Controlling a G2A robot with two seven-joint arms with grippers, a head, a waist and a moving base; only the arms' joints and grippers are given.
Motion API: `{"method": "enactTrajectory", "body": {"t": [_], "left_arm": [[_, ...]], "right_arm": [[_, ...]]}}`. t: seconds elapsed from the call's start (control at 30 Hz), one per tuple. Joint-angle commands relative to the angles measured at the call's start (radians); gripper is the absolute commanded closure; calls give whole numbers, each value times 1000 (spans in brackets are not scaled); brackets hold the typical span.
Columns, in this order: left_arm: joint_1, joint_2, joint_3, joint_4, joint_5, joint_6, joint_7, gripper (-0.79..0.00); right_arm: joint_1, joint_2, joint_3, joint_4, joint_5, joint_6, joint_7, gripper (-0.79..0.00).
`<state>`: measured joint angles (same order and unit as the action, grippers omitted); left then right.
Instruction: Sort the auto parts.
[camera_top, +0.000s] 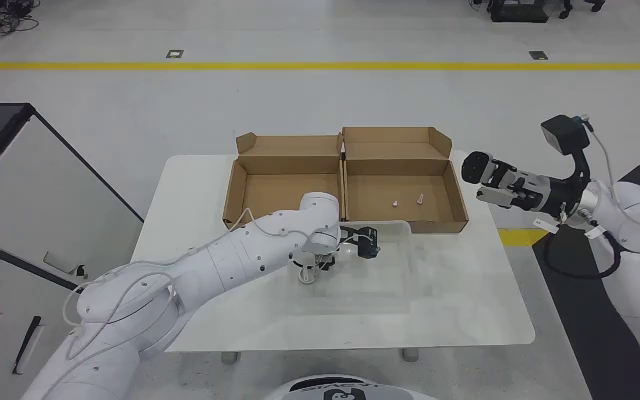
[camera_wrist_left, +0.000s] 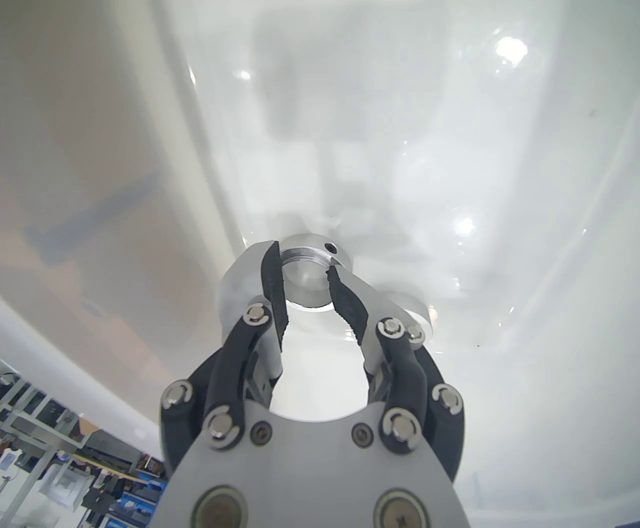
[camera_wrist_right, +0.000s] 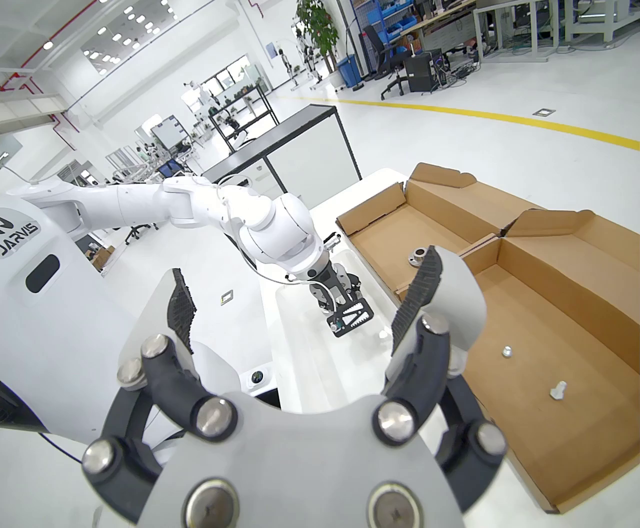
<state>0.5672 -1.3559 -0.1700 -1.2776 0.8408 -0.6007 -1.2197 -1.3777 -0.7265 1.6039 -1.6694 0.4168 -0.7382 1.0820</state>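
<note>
Black ribbed pads (camera_wrist_left: 274, 290) of the left gripper (camera_wrist_left: 300, 261) sit open at opposite sides of the raised collar of a metal flange (camera_wrist_left: 235, 285), so I judge the grip not yet closed on that part. Pinching the collar rather than the wide base would give the 2 pads a narrow round surface they can span.

The flange lies on the floor of the translucent bin (camera_wrist_left: 400, 125), close to one curved wall. That likely explains why the wrist comes down steeply from above instead of from the side.

Beyond the bin, on the far part of the table (camera_top: 180, 200), 2 open cardboard boxes stand side by side and touching. The left box (camera_top: 285, 195) holds a second flange (camera_wrist_right: 417, 257) of the same kind. The right box (camera_top: 380, 190) holds 2 small fasteners (camera_wrist_right: 506, 351), lying apart from each other. From that I judge the rule to be flanges left, small hardware right, so the flange in the bin belongs in the left box, on the left arm's own side.

The right gripper (camera_wrist_right: 306, 261) hangs beyond the table's right edge, beside the right box, with its fingers spread wide and nothing between them. This position probably leaves the bin free for the other arm.

The smooth metal collar could slip when lifted.
</note>
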Motion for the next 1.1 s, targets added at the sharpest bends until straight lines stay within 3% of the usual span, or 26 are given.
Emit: {"method": "enactTrajectory", "body": {"t": [0.0, 0.53, 1.07], "left_arm": [[-2, 1, 0, -6, -4, 2, -2, -382], [-26, 17, 0, -33, -49, 37, -37, -366], [-22, -17, 0, 44, -53, 7, -7, -299]], "right_arm": [[0, 0, 0, 0, 0, 0, 0, -785], [0, 0, 0, 0, 0, 0, 0, -785], [0, 0, 0, 0, 0, 0, 0, -785]]}}
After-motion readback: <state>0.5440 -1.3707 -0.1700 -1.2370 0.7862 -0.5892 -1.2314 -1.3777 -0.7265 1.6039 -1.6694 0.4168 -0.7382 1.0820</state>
